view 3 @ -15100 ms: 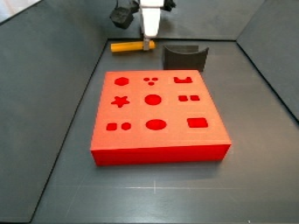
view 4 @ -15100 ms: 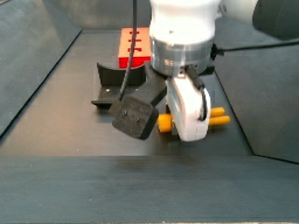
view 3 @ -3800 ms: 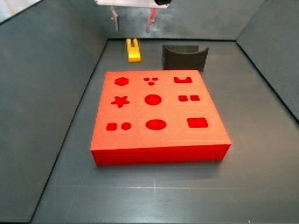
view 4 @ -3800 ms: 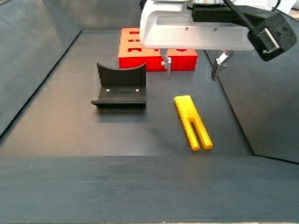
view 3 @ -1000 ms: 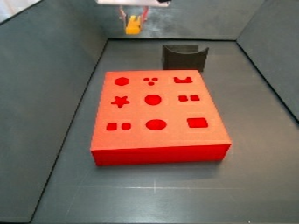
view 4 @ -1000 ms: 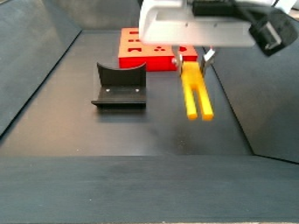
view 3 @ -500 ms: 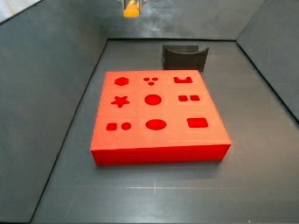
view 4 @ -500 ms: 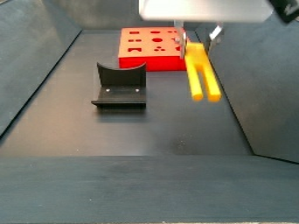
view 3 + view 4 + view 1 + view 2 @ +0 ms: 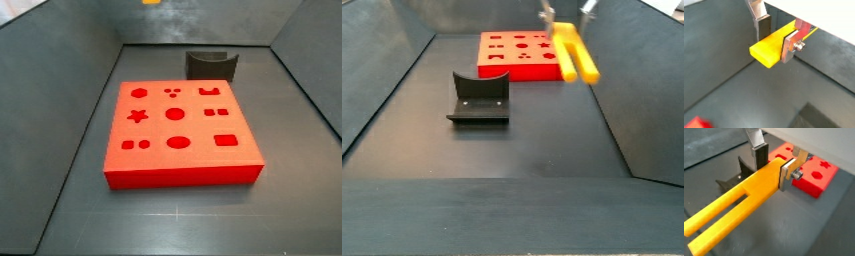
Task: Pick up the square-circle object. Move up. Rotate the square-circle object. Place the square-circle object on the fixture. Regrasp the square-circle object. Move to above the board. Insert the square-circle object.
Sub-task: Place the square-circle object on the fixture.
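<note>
The square-circle object (image 9: 737, 203) is a yellow-orange bar with a forked end, and my gripper (image 9: 774, 168) is shut on it near its solid end. Both wrist views show it clamped between the silver fingers (image 9: 791, 42), lying level. In a side view the square-circle object (image 9: 577, 50) hangs high above the floor beside the board (image 9: 523, 55), with the gripper (image 9: 567, 20) cut off by the frame's edge. Only the bar's tip (image 9: 151, 3) shows in a side view. The dark fixture (image 9: 478, 97) stands unoccupied on the floor, well below and apart from the bar.
The red board (image 9: 181, 130) with its shaped holes lies in the middle of the dark floor, and the fixture (image 9: 211, 65) stands just behind it. Grey walls slope up on all sides of the bin. The board (image 9: 814, 175) lies beneath the gripper in a wrist view.
The gripper has risen steadily with the square-circle object in its grasp, from just above the floor to near the frames' upper edge. Board and fixture have not moved.
</note>
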Motion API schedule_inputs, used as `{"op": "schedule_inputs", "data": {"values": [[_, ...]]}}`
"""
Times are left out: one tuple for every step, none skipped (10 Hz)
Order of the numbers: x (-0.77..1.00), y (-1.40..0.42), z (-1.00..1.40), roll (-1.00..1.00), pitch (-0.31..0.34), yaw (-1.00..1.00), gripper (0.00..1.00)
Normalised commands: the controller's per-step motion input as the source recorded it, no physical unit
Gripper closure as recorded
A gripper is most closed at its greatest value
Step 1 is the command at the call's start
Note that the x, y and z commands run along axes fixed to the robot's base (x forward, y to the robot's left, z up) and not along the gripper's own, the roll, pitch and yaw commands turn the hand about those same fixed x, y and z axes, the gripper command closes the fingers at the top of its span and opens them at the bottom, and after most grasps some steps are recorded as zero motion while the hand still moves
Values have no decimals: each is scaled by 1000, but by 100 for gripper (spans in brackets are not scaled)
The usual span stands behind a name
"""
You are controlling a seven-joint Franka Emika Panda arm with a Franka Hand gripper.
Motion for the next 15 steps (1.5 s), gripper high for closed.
{"op": "schedule_inputs", "data": {"values": [[1000,-892,9,251,-84,279,100],[1000,-770,10,206,-36,166,100],[1000,-651,4,165,-9,106,100],[1000,-451,-11,144,15,64,100],[966,-336,-11,129,29,47,100],[843,-236,-10,126,44,42,100],[719,-145,-8,124,61,40,100],[559,-76,-4,122,82,39,100],[444,-48,1,119,96,42,100],[300,-34,3,114,116,45,100],[198,-30,1,110,130,47,100],[843,118,-49,-1000,75,-42,100],[748,125,-49,-1000,75,-47,100],[670,121,-39,-1000,81,-57,100],[594,78,-21,-1000,91,-59,100]]}}
